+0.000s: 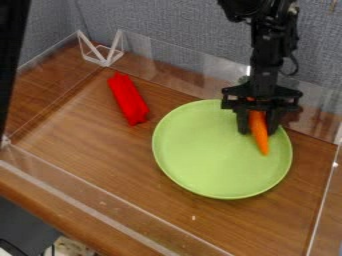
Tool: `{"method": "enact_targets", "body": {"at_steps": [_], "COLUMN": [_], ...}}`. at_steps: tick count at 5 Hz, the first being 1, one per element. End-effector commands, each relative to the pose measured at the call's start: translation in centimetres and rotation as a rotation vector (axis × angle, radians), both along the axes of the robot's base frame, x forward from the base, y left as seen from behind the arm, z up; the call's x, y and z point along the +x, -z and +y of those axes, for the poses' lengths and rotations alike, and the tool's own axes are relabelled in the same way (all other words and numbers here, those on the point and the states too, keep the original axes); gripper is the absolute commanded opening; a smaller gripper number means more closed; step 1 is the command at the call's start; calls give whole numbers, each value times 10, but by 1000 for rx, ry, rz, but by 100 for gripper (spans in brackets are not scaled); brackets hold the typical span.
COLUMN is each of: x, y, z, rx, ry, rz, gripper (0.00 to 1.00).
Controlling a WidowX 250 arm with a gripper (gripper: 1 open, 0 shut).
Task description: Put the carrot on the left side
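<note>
The orange carrot (263, 140) lies on the right part of the green plate (201, 152), its tip pointing toward the near right. My gripper (259, 121) points straight down over the carrot's far end, low over the plate. Its dark fingers (247, 116) have drawn in against the carrot's sides and grip its upper end. The green top of the carrot peeks out above the fingers.
A red rectangular block (128, 98) lies on the wooden table left of the plate. A white wire stand (100, 47) sits in the far left corner. Low clear walls (174, 205) fence the table's edges.
</note>
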State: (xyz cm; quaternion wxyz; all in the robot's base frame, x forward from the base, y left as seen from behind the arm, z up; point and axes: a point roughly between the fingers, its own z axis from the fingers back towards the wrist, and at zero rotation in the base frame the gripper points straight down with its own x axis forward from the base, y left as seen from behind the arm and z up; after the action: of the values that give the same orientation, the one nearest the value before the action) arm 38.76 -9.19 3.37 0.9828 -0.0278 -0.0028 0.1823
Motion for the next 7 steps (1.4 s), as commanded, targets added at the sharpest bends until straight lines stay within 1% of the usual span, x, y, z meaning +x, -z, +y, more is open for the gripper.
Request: {"method": "enact_targets", "body": {"at_steps": [1,3,4,6,7], "x": [19,21,21,23,30], "y": [-19,0,9,22,28], "z": [5,13,22,42,36], "rx": [2,10,13,23,29], "ry": [11,-6,27,96,30], "rz": [-62,-64,-63,-64,-64], "gripper": [0,0,0,0,0]}}
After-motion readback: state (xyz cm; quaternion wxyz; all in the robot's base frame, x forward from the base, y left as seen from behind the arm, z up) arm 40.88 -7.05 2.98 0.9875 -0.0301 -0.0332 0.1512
